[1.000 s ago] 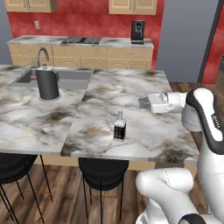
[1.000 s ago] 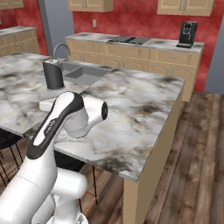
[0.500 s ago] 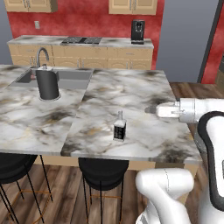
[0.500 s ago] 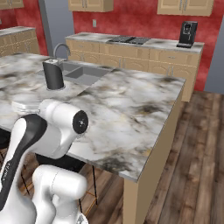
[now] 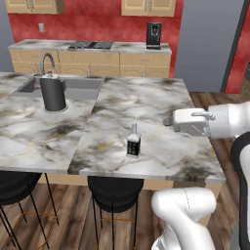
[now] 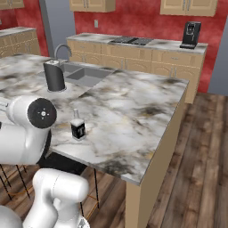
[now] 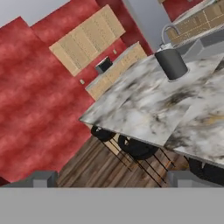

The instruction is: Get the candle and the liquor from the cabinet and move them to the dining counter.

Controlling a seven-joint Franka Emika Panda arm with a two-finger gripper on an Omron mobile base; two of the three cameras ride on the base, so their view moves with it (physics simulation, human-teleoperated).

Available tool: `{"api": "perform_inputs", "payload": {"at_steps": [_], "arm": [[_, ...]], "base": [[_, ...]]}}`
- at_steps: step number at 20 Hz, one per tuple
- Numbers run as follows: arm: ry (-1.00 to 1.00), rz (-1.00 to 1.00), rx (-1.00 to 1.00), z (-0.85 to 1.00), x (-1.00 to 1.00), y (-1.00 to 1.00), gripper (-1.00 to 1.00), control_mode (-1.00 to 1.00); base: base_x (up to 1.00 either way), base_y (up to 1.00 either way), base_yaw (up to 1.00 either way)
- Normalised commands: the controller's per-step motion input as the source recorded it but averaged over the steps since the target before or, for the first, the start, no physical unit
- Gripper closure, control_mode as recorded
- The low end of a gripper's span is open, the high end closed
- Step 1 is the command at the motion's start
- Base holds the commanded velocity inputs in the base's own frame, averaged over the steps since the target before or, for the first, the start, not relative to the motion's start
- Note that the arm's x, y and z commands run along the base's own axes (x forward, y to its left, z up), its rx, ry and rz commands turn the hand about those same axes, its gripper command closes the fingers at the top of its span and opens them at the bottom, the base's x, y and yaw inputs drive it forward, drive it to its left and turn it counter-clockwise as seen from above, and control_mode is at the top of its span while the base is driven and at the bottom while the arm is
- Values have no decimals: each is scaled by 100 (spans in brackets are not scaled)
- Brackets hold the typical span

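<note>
Only liquor (image 5: 133,146) in base views

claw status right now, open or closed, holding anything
Claw: open and empty, fingertips spread wide in the hand view; the liquor stands apart on the dining counter.

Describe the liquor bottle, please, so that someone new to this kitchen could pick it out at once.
Start at the dining counter, the big marble-topped island with the inset sink. The liquor stands upright near the island's front edge, above the black stools. It is small, square and black with a pale neck, unlike the taller dark cylinder beside the sink.
</note>
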Motion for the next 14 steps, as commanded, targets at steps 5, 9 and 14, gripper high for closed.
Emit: {"api": "perform_inputs", "payload": {"at_steps": [5,9,14], "arm": [[4,0,-5,-1,0,12,-100,-100],[-7,0,-1,-3,-26,0,-100,-100],[-6,0,-2,-10,-29,1,-100,100]], "base": [[0,0,0],[0,0,0],[-59,0,-8]]}}
